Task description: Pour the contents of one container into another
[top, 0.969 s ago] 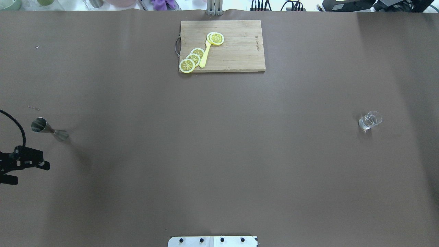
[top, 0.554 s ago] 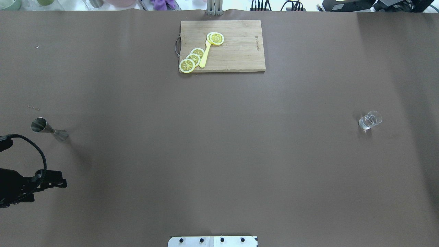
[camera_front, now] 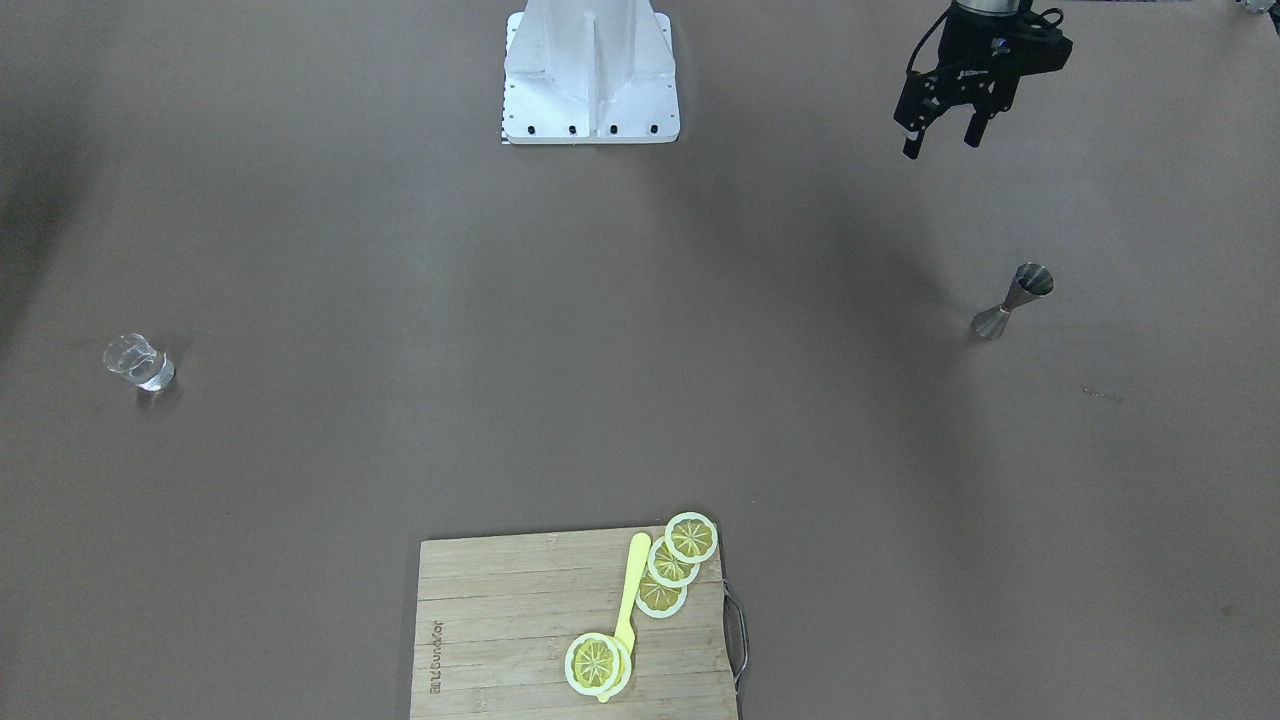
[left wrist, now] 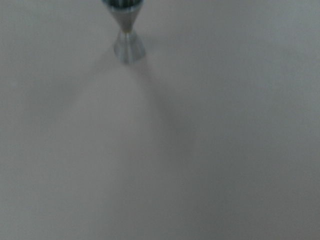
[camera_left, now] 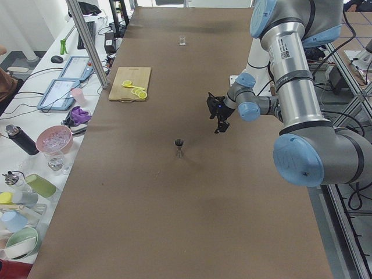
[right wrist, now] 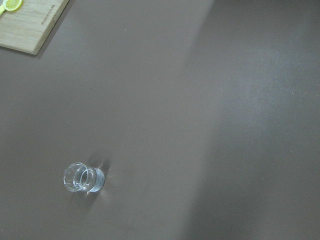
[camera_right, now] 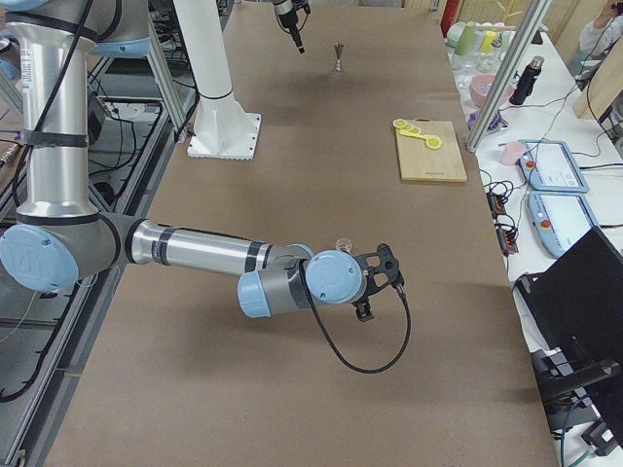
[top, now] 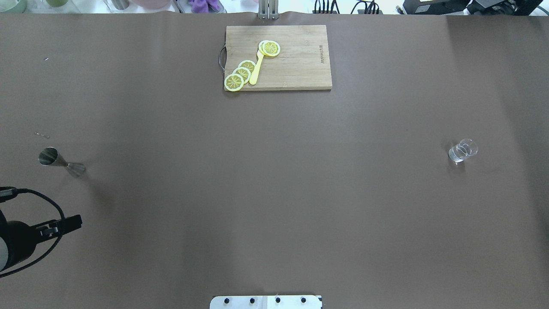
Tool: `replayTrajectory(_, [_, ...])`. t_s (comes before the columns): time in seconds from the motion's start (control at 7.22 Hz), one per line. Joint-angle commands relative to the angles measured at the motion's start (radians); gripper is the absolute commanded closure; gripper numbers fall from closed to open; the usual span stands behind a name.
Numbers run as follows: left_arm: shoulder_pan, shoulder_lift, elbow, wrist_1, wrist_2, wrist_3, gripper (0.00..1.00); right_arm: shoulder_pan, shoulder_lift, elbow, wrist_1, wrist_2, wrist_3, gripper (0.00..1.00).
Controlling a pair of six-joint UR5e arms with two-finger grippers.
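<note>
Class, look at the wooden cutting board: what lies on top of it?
On the cutting board lie lemon slices and a yellow utensil. Slices cover the utensil's head, so what kind it is cannot be told.

1 steel jigger (top: pixel 60 160), 1 clear glass (top: pixel 462 150) and 1 wooden cutting board (top: pixel 300 64) stand on 1 brown table (top: pixel 274 193). The board carries 1 yellow fork (top: pixel 256 71) and 4 lemon slices (top: pixel 242 74), with what looks like a 5th tucked under the one at the fork's tip. 2 robot arms (camera_left: pixel 293 87) share 1 white base (camera_front: pixel 590 70)
</note>
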Motion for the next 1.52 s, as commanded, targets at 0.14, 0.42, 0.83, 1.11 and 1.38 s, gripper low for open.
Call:
replayTrajectory(0.14, [0.023, -0.009, 0.104, -0.008, 0.321, -0.003, 0.03, -0.003, 0.002, 0.005, 0.064, -0.046, 0.078, 0.00])
replayTrajectory(0.42, [0.028, -0.067, 0.179, 0.010, 0.487, -0.001, 0.03, -0.009, 0.002, 0.037, 0.076, -0.047, 0.207, 0.00])
replayTrajectory(0.83, [0.054, -0.104, 0.227, 0.066, 0.596, 0.000, 0.03, -0.063, 0.002, 0.040, 0.188, -0.135, 0.257, 0.00])
replayTrajectory(1.11, [0.055, -0.111, 0.273, 0.086, 0.595, -0.006, 0.03, -0.119, 0.002, 0.040, 0.309, -0.219, 0.263, 0.00])
replayTrajectory(1.38, [0.055, -0.166, 0.336, 0.084, 0.596, -0.111, 0.03, -0.222, -0.015, 0.032, 0.530, -0.276, 0.367, 0.00])
